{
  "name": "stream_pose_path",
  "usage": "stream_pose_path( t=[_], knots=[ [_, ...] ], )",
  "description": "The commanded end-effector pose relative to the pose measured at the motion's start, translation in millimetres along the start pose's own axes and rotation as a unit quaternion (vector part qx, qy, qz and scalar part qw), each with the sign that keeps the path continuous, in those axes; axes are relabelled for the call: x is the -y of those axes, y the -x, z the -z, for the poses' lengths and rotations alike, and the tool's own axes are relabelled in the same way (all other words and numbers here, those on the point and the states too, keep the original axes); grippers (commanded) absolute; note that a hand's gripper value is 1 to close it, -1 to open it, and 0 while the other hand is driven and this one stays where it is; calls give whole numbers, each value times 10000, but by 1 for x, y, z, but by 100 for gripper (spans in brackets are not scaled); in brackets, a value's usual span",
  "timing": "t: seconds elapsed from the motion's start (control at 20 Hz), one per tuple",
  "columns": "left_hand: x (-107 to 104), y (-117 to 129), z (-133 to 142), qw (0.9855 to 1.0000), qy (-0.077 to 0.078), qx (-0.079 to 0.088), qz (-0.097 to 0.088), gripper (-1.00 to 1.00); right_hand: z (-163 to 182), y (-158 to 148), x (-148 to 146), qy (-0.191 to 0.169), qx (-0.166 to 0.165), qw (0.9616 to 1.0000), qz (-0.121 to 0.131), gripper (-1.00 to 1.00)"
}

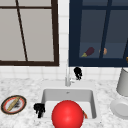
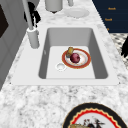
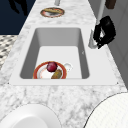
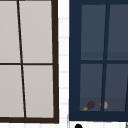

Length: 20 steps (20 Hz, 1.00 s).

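My right hand (image 1: 78, 72) hovers just right of the faucet (image 1: 67, 79), behind the sink (image 1: 93, 100). Its fingers hang loosely toward the faucet's base (image 3: 92, 42) and hold nothing; the same hand (image 3: 105, 30) is beside the spout (image 2: 32, 15), and its top (image 4: 78, 125) pokes into the upper view. My left hand (image 1: 39, 109) floats at the sink's front left corner, fingers relaxed and pointing down, also empty (image 2: 124, 47) (image 3: 18, 6). In the basin lies an orange-rimmed plate (image 2: 85, 60) carrying a dark red round fruit (image 2: 75, 57) (image 3: 51, 66) and a brownish piece (image 3: 56, 74). From the front a bright red ball (image 1: 67, 115) looms large.
A patterned plate (image 1: 13, 104) with a tan stick-shaped item sits on the left counter. A white dish (image 1: 120, 108) and a grey pot (image 1: 123, 82) stand on the right. An eggplant (image 4: 88, 105) and an orange item (image 1: 104, 51) rest behind the navy cabinet's glass doors.
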Motion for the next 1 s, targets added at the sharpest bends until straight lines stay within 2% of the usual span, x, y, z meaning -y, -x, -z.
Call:
stream_pose_path(
  t=[0.0, 0.1, 0.2, 0.45, 0.55, 0.85, 0.95],
  knots=[
    [0, 0, 0, 10000, 0, 0, 0, 0, -10, -18, 16, 41, 111, 9999, -75, 100],
    [0, 0, 0, 10000, 0, 0, 0, 0, -11, -17, 8, 205, -80, 9993, -298, 100],
    [0, 0, 0, 10000, 0, 0, 0, 0, -10, -17, 5, 367, -200, 9983, -418, 100],
    [0, 0, 0, 10000, 0, 0, 0, 0, -13, -22, 4, 590, -313, 9964, -531, 100],
    [0, 0, 0, 10000, 0, 0, 0, 0, -13, -27, 5, 609, -417, 9951, -662, 100],
    [0, 0, 0, 10000, 0, 0, 0, 0, -16, -45, 3, 833, -959, 9872, -962, 100],
    [0, 0, 0, 10000, 0, 0, 0, 0, -18, -54, 4, 816, -1239, 9823, -1140, 100]
  ],
)
